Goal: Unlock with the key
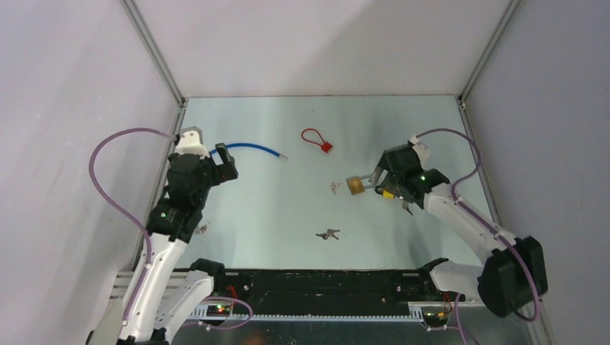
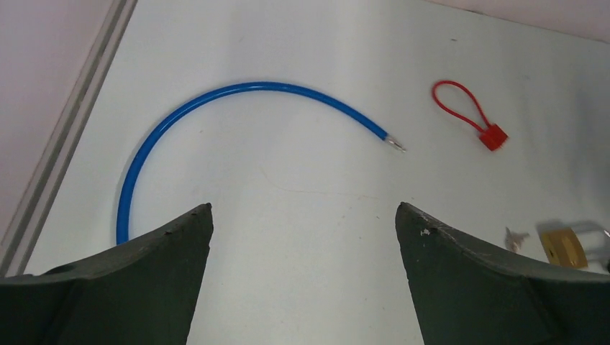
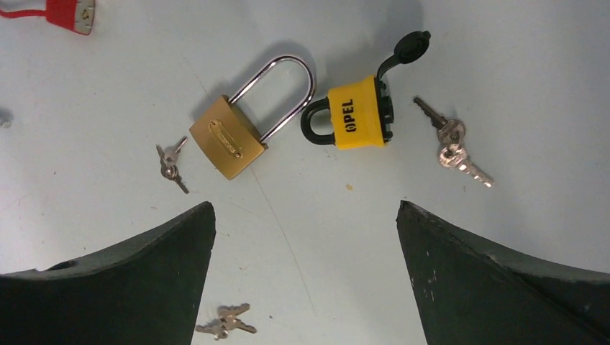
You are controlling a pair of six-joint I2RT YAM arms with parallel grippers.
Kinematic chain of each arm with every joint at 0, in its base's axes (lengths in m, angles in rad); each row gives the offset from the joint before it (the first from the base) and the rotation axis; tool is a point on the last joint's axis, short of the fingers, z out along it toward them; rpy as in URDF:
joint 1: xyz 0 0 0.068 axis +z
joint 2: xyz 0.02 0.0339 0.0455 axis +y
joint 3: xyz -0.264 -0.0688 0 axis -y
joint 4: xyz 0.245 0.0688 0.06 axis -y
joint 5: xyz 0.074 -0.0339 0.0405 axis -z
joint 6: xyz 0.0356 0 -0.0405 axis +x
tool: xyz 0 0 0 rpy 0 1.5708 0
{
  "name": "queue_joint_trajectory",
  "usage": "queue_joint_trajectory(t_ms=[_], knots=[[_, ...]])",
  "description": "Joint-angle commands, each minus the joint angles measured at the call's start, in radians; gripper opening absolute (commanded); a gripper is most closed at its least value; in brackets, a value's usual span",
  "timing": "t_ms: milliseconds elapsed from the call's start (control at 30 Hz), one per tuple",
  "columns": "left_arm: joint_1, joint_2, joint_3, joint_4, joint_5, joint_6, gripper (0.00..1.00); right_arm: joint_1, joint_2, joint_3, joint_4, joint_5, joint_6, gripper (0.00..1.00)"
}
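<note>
Left tool [image 2: 304, 208] and right tool [image 3: 305, 208] gape wide, empty. Brass lock [image 3: 226, 140] and yellow lock [image 3: 357, 115] lie on the bench [image 3: 503, 57], keys [image 3: 453, 144] just beside; a mismatched key may jam.

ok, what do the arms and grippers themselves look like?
Left arm and right arm: white links, black joint housings, a green light, a looping lilac cable each. Left gripper and right gripper: two broad dark wedge-shaped fingers, edges scuffed.
</note>
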State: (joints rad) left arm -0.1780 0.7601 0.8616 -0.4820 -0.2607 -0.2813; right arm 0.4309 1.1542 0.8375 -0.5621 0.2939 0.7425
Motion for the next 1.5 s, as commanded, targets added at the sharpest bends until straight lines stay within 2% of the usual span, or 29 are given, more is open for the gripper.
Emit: queue_joint_trajectory(t_ms=[0, 167, 300, 467, 700, 1000, 1100, 1267, 1367, 1467], knots=[[-0.105, -0.099, -0.022, 0.014, -0.127, 0.096, 1.00, 0.050, 0.127, 0.154, -0.130, 0.106, 0.165, 0.98], [-0.113, -0.214, -0.115, 0.033, -0.248, 0.035, 1.00, 0.090, 0.313, 0.279, -0.198, 0.136, 0.320, 0.99], [-0.115, -0.273, -0.131, 0.038, -0.257, 0.017, 1.00, 0.107, 0.446, 0.366, -0.227, 0.136, 0.428, 0.97], [-0.133, -0.250, -0.131, 0.036, -0.235, 0.021, 1.00, 0.108, 0.626, 0.479, -0.282, 0.119, 0.531, 0.94], [-0.153, -0.248, -0.129, 0.037, -0.199, 0.031, 1.00, 0.101, 0.759, 0.548, -0.291, 0.112, 0.612, 0.92], [-0.155, -0.244, -0.129, 0.036, -0.175, 0.035, 1.00, 0.111, 0.886, 0.584, -0.282, 0.039, 0.626, 0.90], [-0.156, -0.245, -0.129, 0.037, -0.175, 0.034, 1.00, 0.121, 0.909, 0.586, -0.279, 0.015, 0.600, 0.82], [-0.156, -0.240, -0.129, 0.036, -0.168, 0.031, 1.00, 0.155, 0.894, 0.586, -0.314, 0.029, 0.555, 0.75], [-0.156, -0.239, -0.131, 0.037, -0.165, 0.030, 1.00, 0.169, 0.871, 0.586, -0.329, 0.044, 0.491, 0.65], [-0.156, -0.235, -0.131, 0.037, -0.161, 0.029, 1.00, 0.185, 0.851, 0.580, -0.332, 0.061, 0.403, 0.60]])
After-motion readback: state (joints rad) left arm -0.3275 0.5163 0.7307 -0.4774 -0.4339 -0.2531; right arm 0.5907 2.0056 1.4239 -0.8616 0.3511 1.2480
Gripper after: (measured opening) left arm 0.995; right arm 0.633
